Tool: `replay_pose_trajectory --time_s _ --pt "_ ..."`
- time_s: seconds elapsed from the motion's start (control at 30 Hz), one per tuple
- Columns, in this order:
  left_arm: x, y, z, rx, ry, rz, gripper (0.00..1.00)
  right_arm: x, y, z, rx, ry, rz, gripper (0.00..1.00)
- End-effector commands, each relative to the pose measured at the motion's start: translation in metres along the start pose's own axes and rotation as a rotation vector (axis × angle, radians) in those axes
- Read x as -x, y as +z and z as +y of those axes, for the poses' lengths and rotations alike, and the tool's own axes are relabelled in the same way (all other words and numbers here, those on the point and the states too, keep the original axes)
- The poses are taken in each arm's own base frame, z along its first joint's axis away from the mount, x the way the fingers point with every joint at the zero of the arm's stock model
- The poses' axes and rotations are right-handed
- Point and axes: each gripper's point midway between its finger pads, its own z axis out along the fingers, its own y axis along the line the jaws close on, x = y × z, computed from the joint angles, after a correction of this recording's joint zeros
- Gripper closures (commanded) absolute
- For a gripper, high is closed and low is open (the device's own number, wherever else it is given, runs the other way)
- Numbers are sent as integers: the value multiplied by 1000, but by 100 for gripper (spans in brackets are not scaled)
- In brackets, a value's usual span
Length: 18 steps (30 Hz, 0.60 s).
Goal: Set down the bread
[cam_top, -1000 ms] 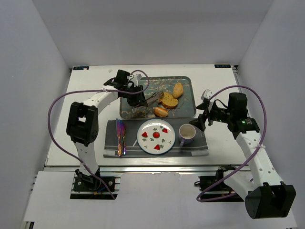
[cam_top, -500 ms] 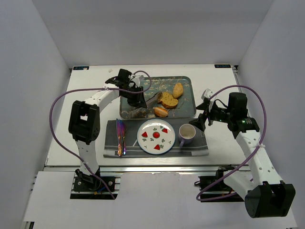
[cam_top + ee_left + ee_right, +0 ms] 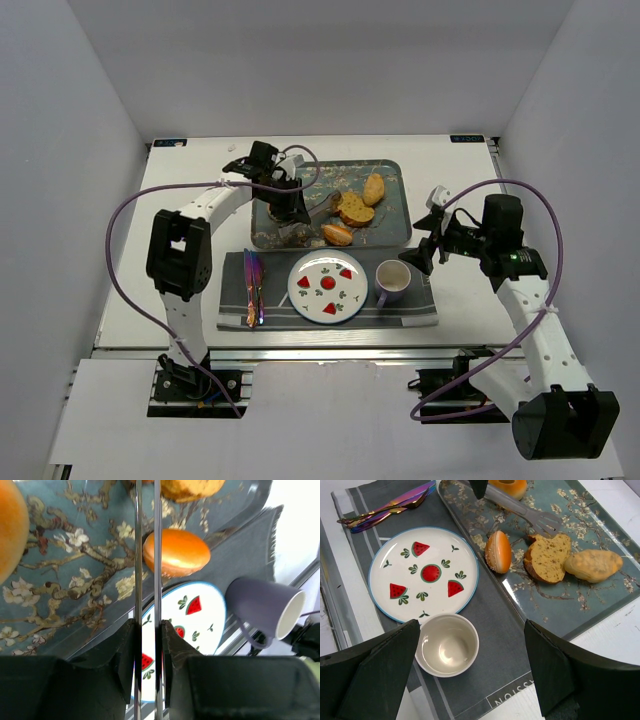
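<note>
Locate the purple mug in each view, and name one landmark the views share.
Top external: mug right of centre, beside the plate.
Left wrist: mug at the right edge, mid-height.
Right wrist: mug at the bottom, left of centre.
Shared landmark: the watermelon plate.

A grey placemat (image 3: 278,305) lies toward the 6 o'clock edge of the white counter (image 3: 190,210). At the mat's 3 o'clock end a purple mug (image 3: 392,282) stands upright, cream inside. At its 9 o'clock end, iridescent cutlery (image 3: 253,288) lies bunched, running 12 to 6 o'clock.
</note>
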Motion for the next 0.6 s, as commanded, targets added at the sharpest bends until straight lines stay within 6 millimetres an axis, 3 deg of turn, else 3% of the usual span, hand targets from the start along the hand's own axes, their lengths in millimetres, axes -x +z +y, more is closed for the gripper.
replay_pose_trajectory --time_s 0.0,0.2,0.57 --pt "46 -44 -38 -54 59 -193 100 6 -3 5 11 -13 -25 11" --pt "53 -66 -49 -63 60 -247 100 7 -4 6 14 -16 -30 11" --pt "38 -95 -57 -76 54 -290 100 7 -4 8 23 -18 -35 11"
